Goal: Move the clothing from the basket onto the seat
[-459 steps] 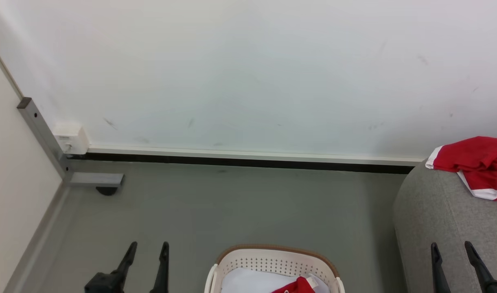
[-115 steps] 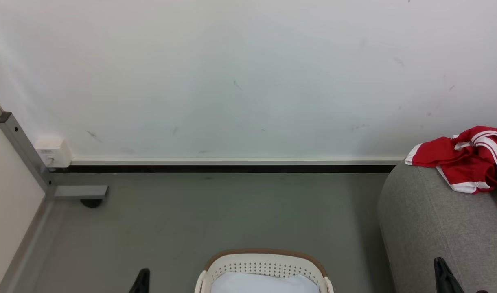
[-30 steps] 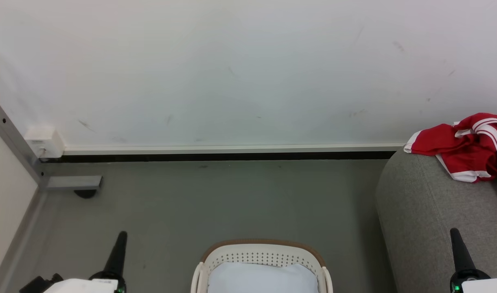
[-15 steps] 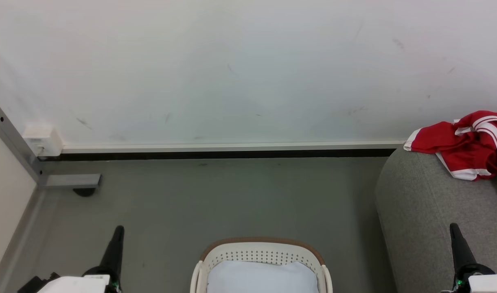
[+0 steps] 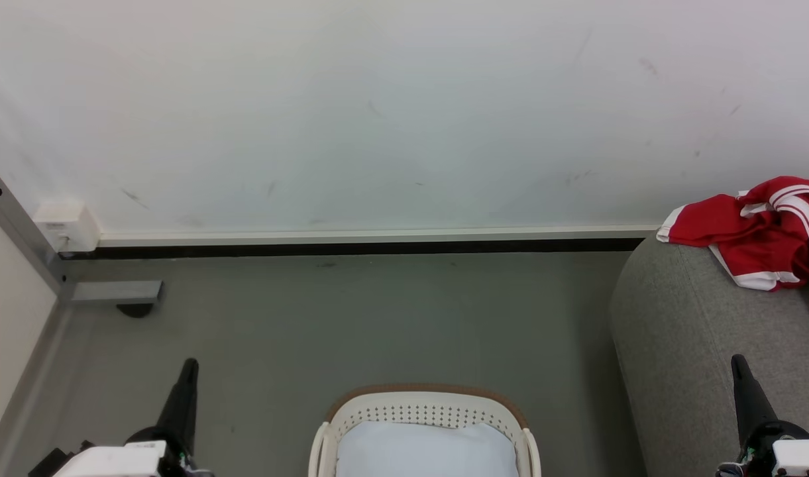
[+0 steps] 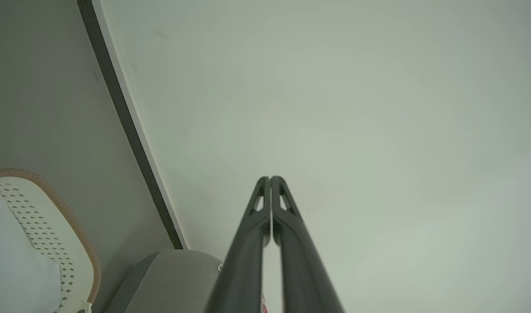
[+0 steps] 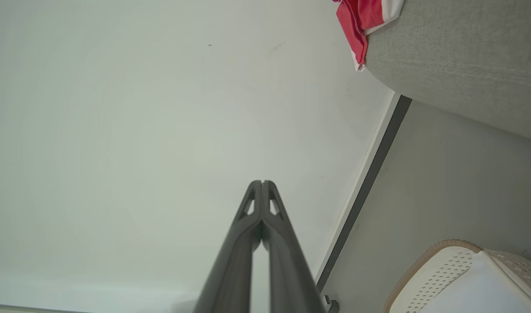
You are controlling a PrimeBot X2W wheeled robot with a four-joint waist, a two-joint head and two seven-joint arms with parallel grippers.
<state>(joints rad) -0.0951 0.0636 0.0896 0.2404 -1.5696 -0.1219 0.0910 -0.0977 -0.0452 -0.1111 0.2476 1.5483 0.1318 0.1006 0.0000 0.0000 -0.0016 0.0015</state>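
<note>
The clothing [image 5: 752, 232], red with white stripes and trim, lies in a crumpled heap on top of the seat [image 5: 696, 358], at the end nearest the wall [image 5: 404, 112]. One white-trimmed edge hangs slightly over the seat's rounded edge. In the right wrist view the same red cloth [image 7: 361, 19] sits on the grey upholstery [image 7: 456, 65].

The basket [image 5: 424, 412] stands on the grey floor [image 5: 377, 318], just beside the seat but apart from it. It sits at the bottom edge of the head view, between the two arms. The visible part of its inside shows the white liner [image 5: 427, 454]. The lower part of the basket is cut off by the edge of the view.

The left gripper [image 5: 190, 366] is held above the floor, to the left of the basket and clear of it. The left wrist view shows its fingers [image 6: 287, 226] pressed together tip to tip, with nothing between them.

The right gripper [image 5: 737, 362] is held in front of the seat's side, well short of the clothing. Whether it touches the upholstery cannot be told. Its fingers [image 7: 248, 230] are likewise closed tip to tip and hold nothing.

Both grippers point towards the wall.
</note>
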